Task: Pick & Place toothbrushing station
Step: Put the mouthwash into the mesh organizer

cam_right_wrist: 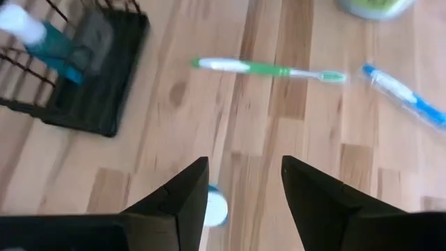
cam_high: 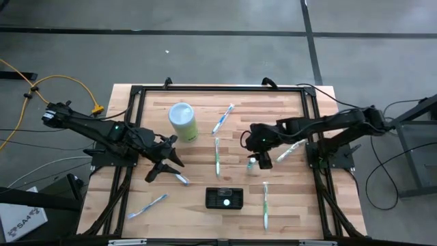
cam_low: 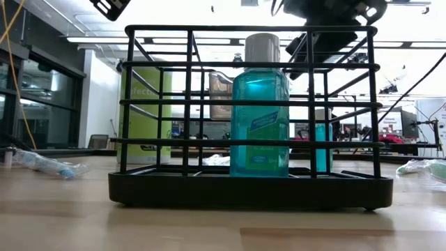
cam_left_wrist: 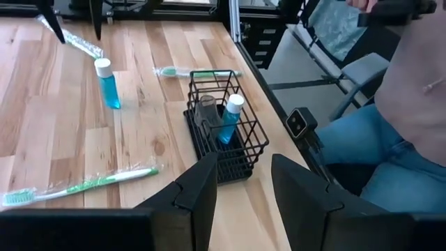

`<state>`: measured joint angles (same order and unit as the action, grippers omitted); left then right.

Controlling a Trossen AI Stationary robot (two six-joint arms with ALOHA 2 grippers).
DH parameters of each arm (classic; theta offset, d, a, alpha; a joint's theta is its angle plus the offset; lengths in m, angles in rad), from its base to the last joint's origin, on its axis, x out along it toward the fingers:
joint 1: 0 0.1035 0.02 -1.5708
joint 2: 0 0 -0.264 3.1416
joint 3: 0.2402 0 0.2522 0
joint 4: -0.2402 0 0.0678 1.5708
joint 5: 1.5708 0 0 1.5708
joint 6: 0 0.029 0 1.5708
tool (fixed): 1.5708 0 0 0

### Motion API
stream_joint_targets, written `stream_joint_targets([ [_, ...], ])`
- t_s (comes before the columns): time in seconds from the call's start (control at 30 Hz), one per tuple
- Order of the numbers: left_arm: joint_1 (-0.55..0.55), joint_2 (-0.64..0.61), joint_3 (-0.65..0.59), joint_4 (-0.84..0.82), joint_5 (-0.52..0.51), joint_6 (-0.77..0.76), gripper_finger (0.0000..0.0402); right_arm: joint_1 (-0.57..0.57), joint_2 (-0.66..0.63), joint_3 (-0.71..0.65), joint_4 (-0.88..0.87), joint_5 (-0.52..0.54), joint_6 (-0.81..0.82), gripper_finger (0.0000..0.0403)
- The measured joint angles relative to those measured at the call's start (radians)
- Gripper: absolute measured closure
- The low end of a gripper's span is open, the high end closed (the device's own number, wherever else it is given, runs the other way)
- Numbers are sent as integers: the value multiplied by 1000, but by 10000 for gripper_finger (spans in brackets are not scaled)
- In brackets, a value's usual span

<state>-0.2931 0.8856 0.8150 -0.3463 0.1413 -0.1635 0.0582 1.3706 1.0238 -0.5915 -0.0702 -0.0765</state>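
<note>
toothbrushing station (cam_high: pixel 224 198) holds one bottle; right gripper (cam_high: pixel 260 161), fingers apart, hovers over the second bottle (cam_high: pixel 252 163); left gripper (cam_high: pixel 164 166) waits apart; brushes remain.

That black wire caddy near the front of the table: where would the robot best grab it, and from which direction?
Probably by a top rail of the toothbrushing station, coming straight down. Its walls are thin upright wires topped by a horizontal rim the open left tool could pinch. The end without the blue bottle looks safest, since the bottle's cap stands above the rim.
</note>
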Motion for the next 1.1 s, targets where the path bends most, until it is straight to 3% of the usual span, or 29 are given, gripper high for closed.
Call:
stream_joint_targets([
  [0.83,0,1,0,3,0,0,269,1,10,5,-122,27,-31,230],
  [1.1,0,1,0,3,0,0,269,1,10,5,-118,43,-105,230],
])
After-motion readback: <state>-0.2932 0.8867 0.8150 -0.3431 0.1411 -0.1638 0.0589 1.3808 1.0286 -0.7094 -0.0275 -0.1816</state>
